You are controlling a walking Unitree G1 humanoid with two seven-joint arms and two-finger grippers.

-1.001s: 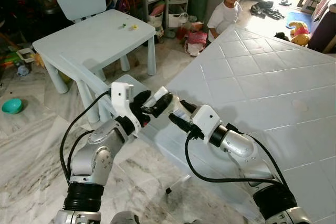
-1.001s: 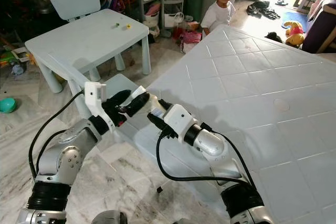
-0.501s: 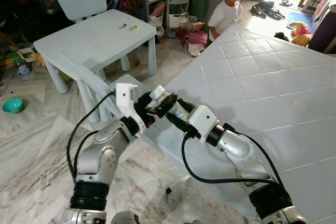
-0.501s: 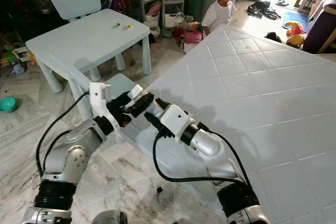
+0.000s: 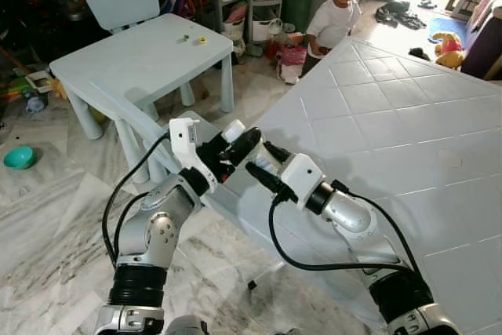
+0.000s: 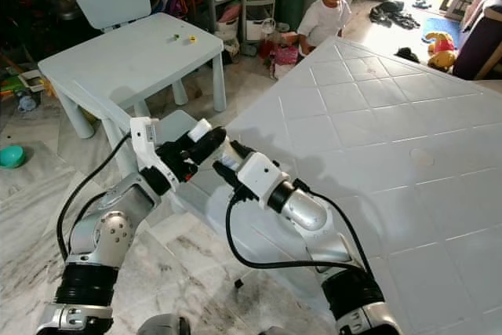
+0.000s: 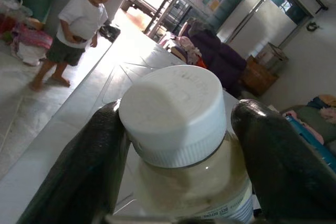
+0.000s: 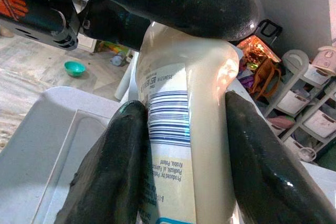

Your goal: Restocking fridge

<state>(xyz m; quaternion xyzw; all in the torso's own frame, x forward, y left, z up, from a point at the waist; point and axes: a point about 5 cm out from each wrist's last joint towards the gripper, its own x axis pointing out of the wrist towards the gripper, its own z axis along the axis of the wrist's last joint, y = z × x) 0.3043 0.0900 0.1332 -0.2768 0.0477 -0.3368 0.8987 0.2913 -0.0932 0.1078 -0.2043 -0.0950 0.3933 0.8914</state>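
Both robot arms meet in front of the robot, above the near corner of a white tiled surface (image 5: 408, 123). The left tool (image 7: 178, 129) has its two black fingers closed around the neck of a bottle (image 7: 189, 177) of pale creamy liquid, just under its white screw cap (image 7: 173, 111). The right tool (image 8: 181, 145) grips the same bottle lower down, its fingers pressed against either side of the labelled body beside the barcode. The bottle hangs in the air between the two tools. Beyond, a small child (image 5: 336, 9) stands at the surface's far edge. To the left is a pale blue children's table (image 5: 133, 56) with a matching chair (image 5: 121, 4).
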